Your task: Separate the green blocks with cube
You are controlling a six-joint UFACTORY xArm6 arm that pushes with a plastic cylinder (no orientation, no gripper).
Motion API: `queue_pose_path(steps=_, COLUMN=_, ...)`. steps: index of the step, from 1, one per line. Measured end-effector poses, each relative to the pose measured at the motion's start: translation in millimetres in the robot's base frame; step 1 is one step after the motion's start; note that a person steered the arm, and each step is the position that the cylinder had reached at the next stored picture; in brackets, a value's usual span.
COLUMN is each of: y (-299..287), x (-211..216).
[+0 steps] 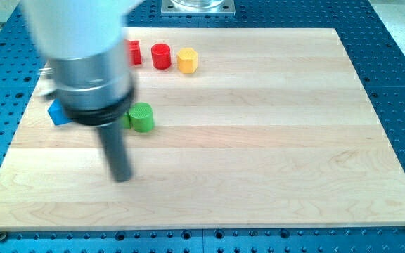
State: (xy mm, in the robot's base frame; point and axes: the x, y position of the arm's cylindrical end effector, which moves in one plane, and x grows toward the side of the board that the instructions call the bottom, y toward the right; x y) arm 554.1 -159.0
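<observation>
Camera view: one frame, looking down at a slant onto the work area.
Base plate [392,77]: blue perforated metal, visible on all sides of the counter.
Counter [259,140]: pale wooden board with lengthwise grain, filling most of the frame.
Arm body [83,49]: large blurred grey-white cylinder with a dark lower collar, at the view's upper left; it hides part of the counter behind it.
Rod [114,147]: straight and dark, descending from the collar toward the view's bottom.
My tip [122,178]: lower end of the rod, on the board toward the view's bottom left; it stands apart from every block, below and slightly left of the green cylinder.
Gripper: none fitted; the arm ends in the rod, so a spread or pressed state cannot be told.
Green cylinder [142,117]: upright, just right of the collar; a second green shape touches its left side and is mostly hidden by the arm, form not discernible.
Blue block [58,112]: at the view's left, partly covered by the collar; shape unclear.
Yellow block [187,60]: faceted, near the view's top, just right of the red cylinder.
Red cylinder [161,55]: upright, between the yellow block and the red block.
Red block [133,51]: partly hidden by the arm body; shape unclear.
</observation>
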Motion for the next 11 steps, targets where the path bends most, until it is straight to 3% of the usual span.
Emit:
queue_pose_path(steps=1, y=-89, x=-56)
queue_pose_path(steps=2, y=-85, x=-95)
queue_pose_path(steps=4, y=-72, x=-113)
queue_pose_path(steps=6, y=116, x=-116)
queue_pose_path(steps=7, y=137, x=-110)
queue_pose_path(steps=8, y=104, x=-75)
queue_pose_path(steps=9, y=165, x=-31)
queue_pose_path(steps=11, y=287, x=-95)
